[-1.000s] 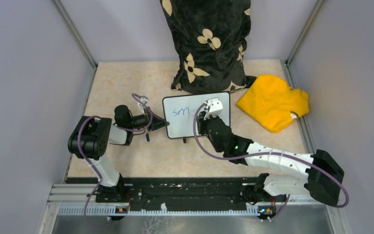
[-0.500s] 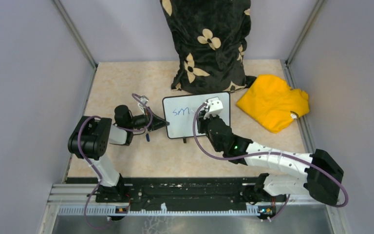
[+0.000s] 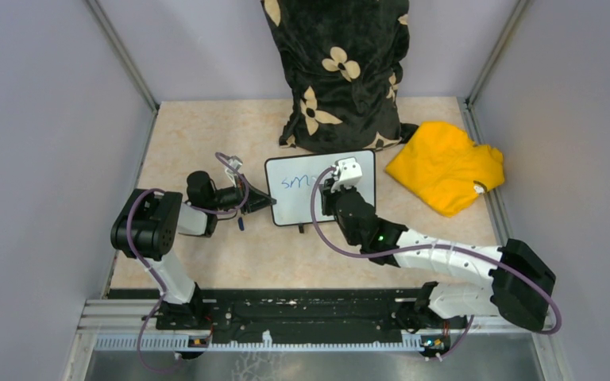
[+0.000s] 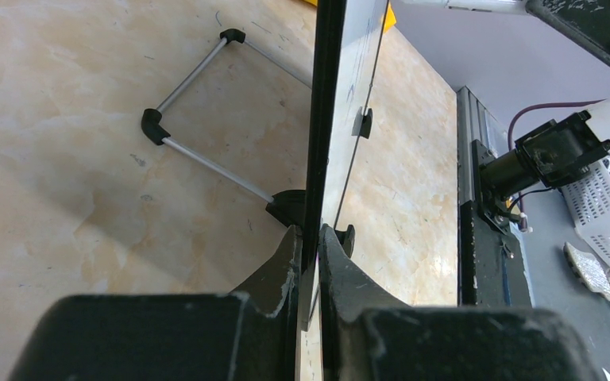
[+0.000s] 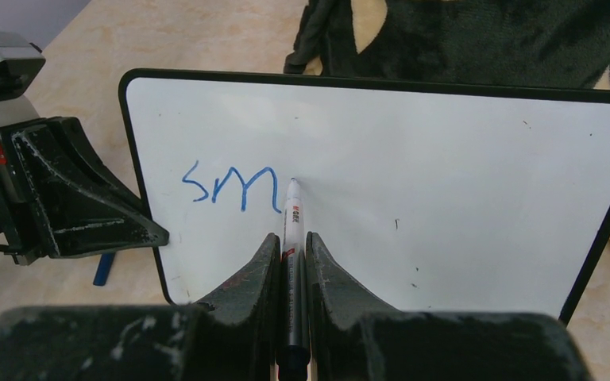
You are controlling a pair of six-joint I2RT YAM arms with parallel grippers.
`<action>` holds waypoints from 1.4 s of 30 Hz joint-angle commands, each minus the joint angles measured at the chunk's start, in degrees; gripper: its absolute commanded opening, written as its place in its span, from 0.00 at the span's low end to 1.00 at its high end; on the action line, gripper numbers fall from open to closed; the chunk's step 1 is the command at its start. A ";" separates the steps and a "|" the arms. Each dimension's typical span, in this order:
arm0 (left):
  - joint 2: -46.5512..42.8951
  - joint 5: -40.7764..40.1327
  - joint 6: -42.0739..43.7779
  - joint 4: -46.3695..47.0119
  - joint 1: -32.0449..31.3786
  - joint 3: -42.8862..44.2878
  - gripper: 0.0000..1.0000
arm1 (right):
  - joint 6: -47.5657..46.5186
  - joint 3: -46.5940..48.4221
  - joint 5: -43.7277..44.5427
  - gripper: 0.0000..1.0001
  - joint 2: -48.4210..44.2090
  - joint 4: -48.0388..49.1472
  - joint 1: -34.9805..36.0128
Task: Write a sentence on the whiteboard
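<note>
The whiteboard (image 3: 302, 198) (image 5: 445, 190) stands propped on the table, white with a thin dark frame. Blue letters "sm" of the sentence (image 5: 230, 187) (image 3: 294, 182) sit at its upper left. My right gripper (image 5: 290, 238) (image 3: 335, 190) is shut on a white marker (image 5: 291, 218), whose tip touches the board just right of the "m". My left gripper (image 4: 310, 234) (image 3: 268, 202) is shut on the whiteboard's left edge (image 4: 318, 159), seen edge-on in the left wrist view; its black fingers (image 5: 87, 214) show beside the board in the right wrist view.
A black cushion with cream flowers (image 3: 337, 71) leans on the back wall right behind the board. A yellow cloth (image 3: 445, 165) lies at the right. The board's wire stand (image 4: 198, 103) rests on the table behind it. A small blue cap (image 5: 103, 270) lies under the left gripper.
The right arm has shifted slightly left and the marker tip sits a little nearer the "m". The left arm and the board have not moved.
</note>
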 commanded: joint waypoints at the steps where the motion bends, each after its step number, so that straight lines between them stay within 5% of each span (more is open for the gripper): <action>1: 0.78 0.35 1.15 -1.06 -0.34 0.98 0.00 | 0.23 1.39 0.64 0.00 0.69 2.61 -0.77; 42: 0.79 0.35 1.37 -1.44 -0.50 1.12 0.00 | 1.26 -0.49 -1.96 0.00 -6.83 2.36 -3.55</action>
